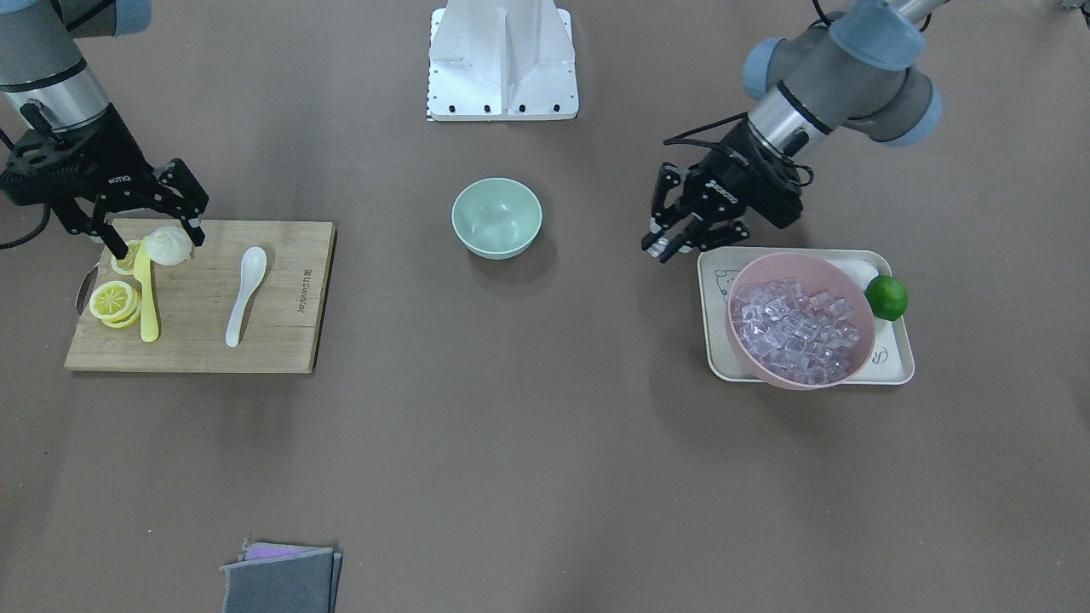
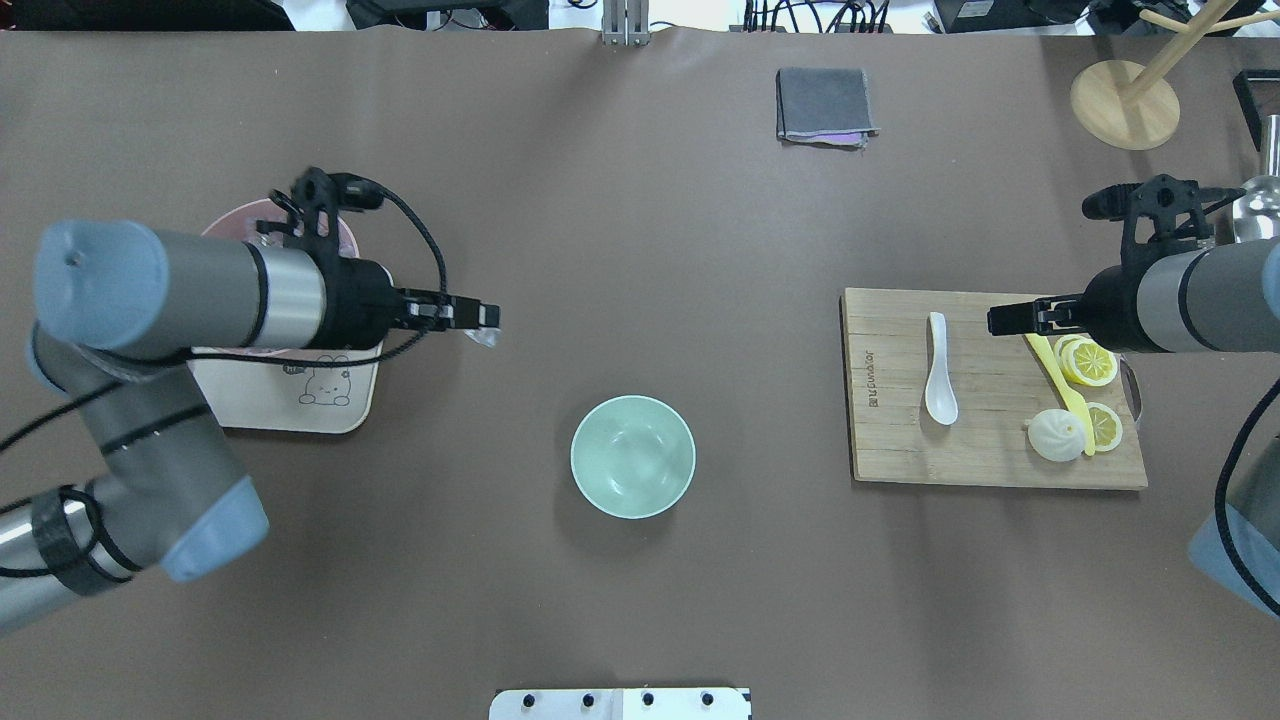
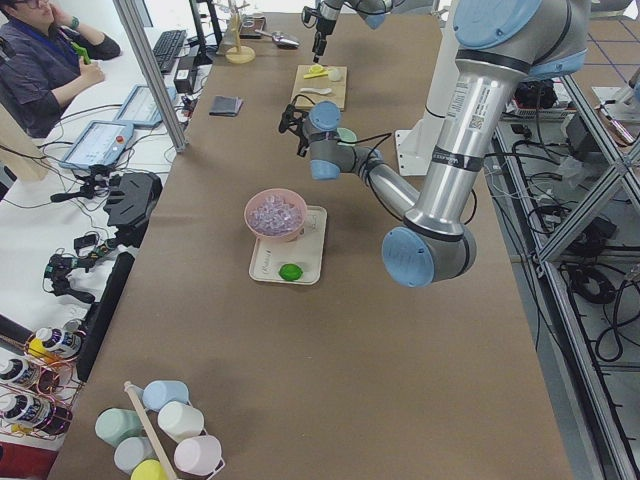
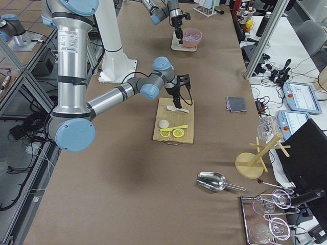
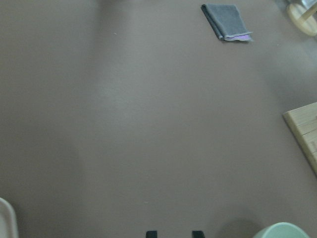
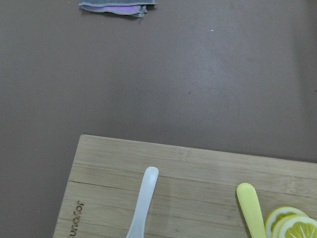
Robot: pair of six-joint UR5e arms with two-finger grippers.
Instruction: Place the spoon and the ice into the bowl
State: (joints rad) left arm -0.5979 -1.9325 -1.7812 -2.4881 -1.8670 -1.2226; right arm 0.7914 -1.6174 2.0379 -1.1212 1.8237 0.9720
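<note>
The white spoon [image 1: 245, 289] lies on the wooden cutting board [image 1: 281, 340], handle pointing away from the robot; it also shows in the right wrist view [image 6: 143, 198]. The mint-green bowl [image 1: 496, 217] stands empty at the table's middle. My left gripper [image 1: 660, 249] hovers between the pink bowl and the green bowl, shut on a small clear ice cube [image 2: 483, 338]. My right gripper [image 1: 158, 243] is open and empty, above the board's end by the bun, to the side of the spoon.
A pink bowl [image 1: 860, 340] full of ice cubes sits on a cream tray [image 1: 894, 366] with a lime [image 1: 886, 297]. A yellow knife [image 1: 148, 298], lemon slices [image 1: 113, 302] and a bun [image 1: 170, 245] share the board. A folded grey cloth [image 1: 281, 579] lies at the operators' edge.
</note>
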